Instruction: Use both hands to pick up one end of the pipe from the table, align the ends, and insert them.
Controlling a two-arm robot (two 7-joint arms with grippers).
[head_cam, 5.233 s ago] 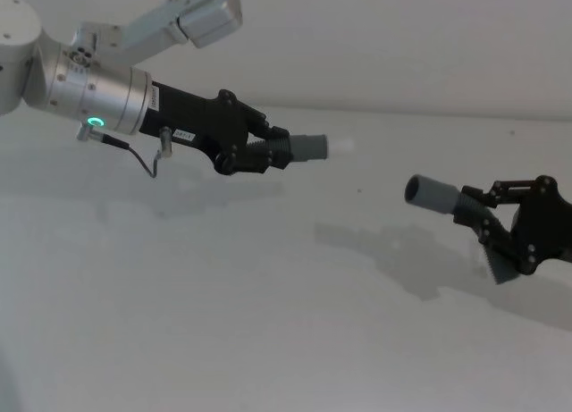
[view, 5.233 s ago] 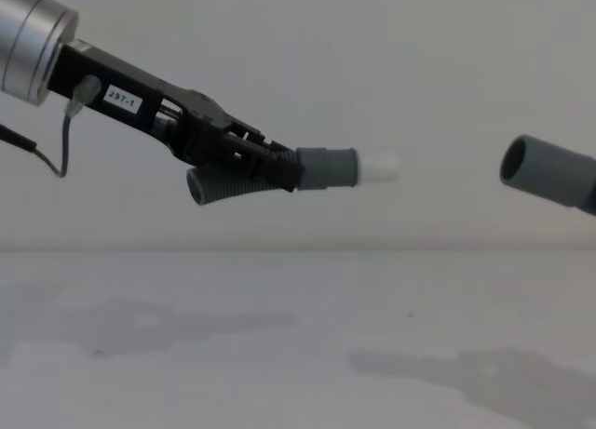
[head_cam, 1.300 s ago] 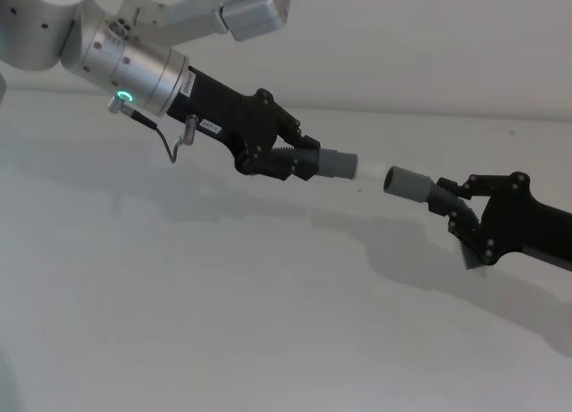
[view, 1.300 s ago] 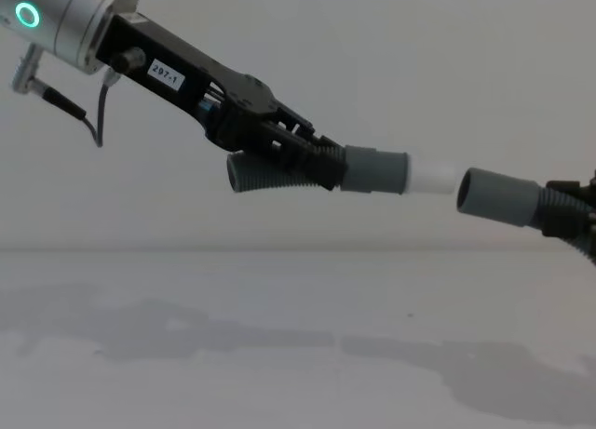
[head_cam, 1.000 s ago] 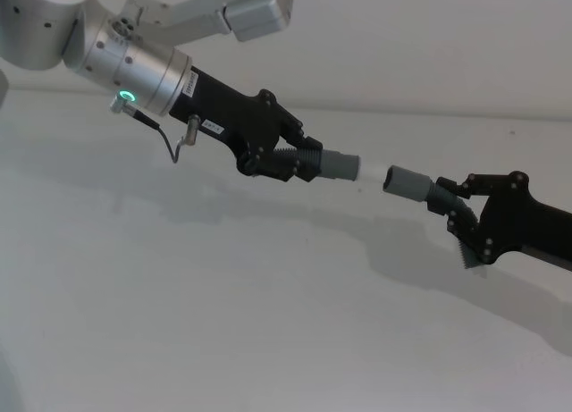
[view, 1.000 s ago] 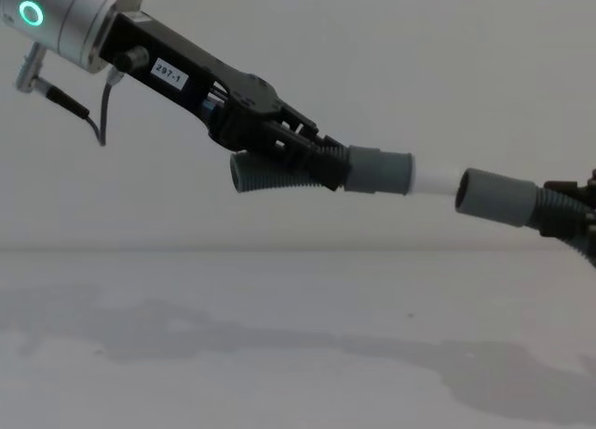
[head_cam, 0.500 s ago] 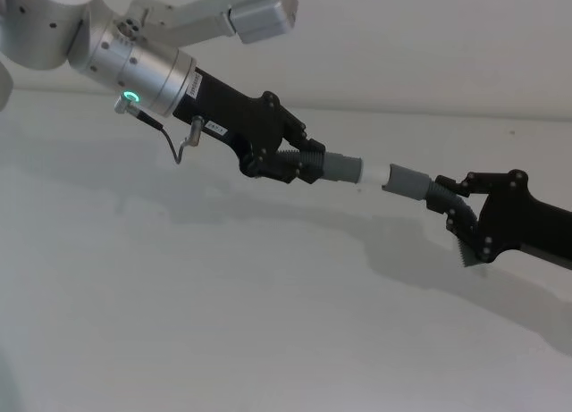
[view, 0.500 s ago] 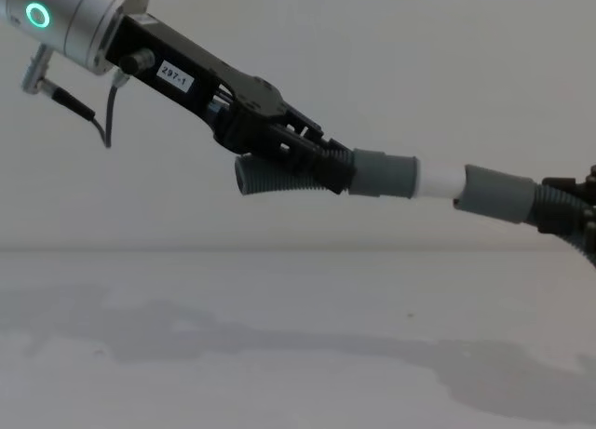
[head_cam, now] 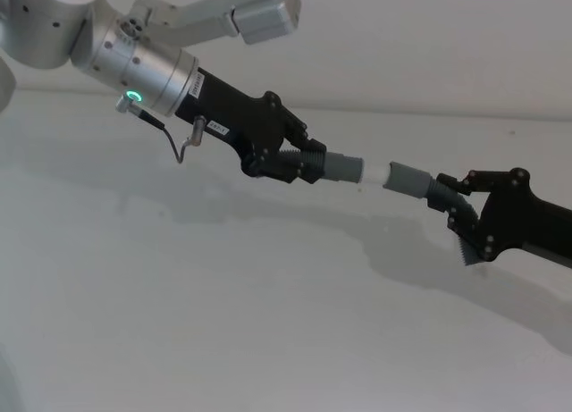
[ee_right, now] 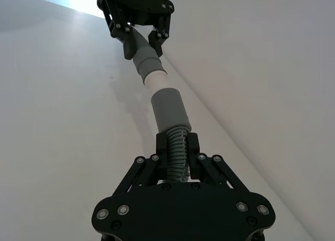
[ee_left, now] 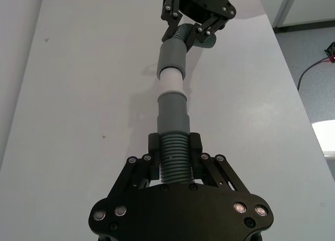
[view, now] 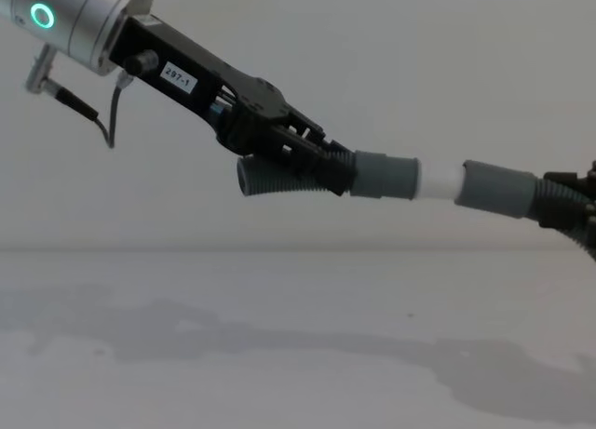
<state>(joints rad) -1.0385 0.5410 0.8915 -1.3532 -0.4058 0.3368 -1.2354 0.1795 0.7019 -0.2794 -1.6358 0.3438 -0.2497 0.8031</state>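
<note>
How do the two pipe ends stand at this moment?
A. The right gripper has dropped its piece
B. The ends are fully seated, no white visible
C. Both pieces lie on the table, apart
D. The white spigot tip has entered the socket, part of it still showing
D. The white spigot tip runs from the left gripper's cuff into the socket cuff held by the right gripper, both pieces above the table, with a white band still exposed between the cuffs.
</note>
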